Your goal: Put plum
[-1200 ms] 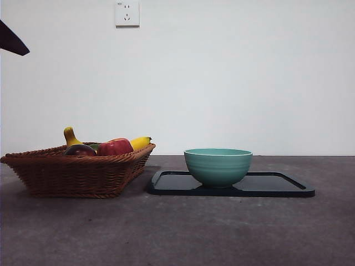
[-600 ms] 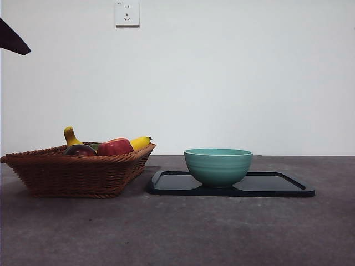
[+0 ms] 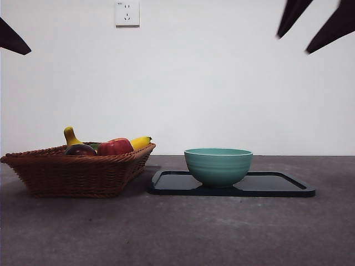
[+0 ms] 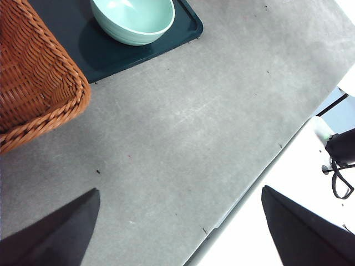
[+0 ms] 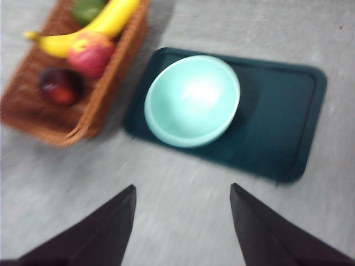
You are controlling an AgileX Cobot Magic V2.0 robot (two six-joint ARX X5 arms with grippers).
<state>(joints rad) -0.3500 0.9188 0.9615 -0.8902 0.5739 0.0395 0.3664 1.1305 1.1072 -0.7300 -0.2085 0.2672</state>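
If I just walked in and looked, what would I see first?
Probably the wicker basket full of fruit: a yellow banana, a red apple and the dark plum lying in it. Right beside the basket a shiny turquoise bowl sits on a dark tray. High above the tray, the right gripper hangs open, holding nothing.

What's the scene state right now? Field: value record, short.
plum: in wicker basket, untouched
basket also holds: red apple, banana, a green fruit
bowl: teal, empty, on dark tray
tray: beside basket
right hand: open, high above the tray, holding nothing
left hand: open, above bare table, holding nothing
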